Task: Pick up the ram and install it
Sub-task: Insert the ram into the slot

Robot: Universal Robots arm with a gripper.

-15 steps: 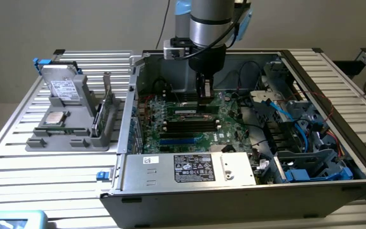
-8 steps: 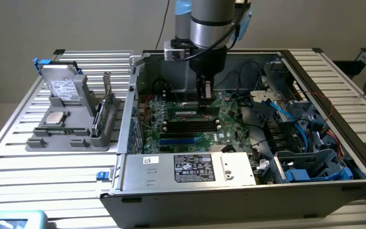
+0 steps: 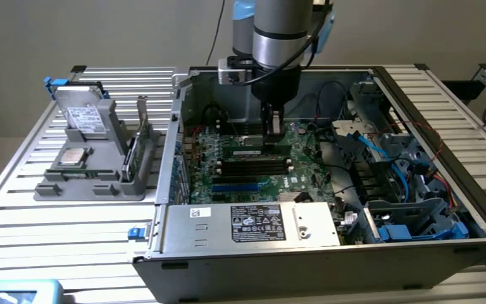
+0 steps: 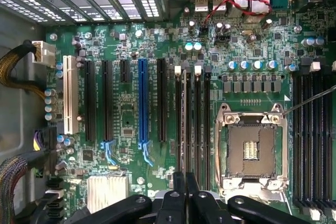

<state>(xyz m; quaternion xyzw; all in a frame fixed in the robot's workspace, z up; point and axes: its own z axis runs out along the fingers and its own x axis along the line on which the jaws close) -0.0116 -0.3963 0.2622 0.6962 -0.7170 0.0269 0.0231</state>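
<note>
From the exterior view, one arm reaches down into one open computer case (image 3: 226, 269); its claw (image 3: 273, 130) hangs at the centre of the frame, over the motherboard (image 3: 226, 187); just under it the one ram stick (image 3: 245, 152) stands on edge in line with the memory slots, its white label showing; one grey rack (image 3: 83, 183) of spare parts sits at the exterior view's left.

In the wrist view the claw (image 4: 184, 178) is drawn almost closed, its two fingers pinching the ram stick (image 4: 184, 119); the stick shows edge-on along the outermost of four memory slots beside the one bare processor socket (image 4: 252, 150); whether it is fully seated I cannot tell; one blue slot (image 4: 142, 103) and one white slot (image 4: 67, 93) lie beyond.

I'd judge the stick light, stiff and thin, and apt to crack if twisted; it is best held by its long upper edge, clear of the chips and contacts.
</note>
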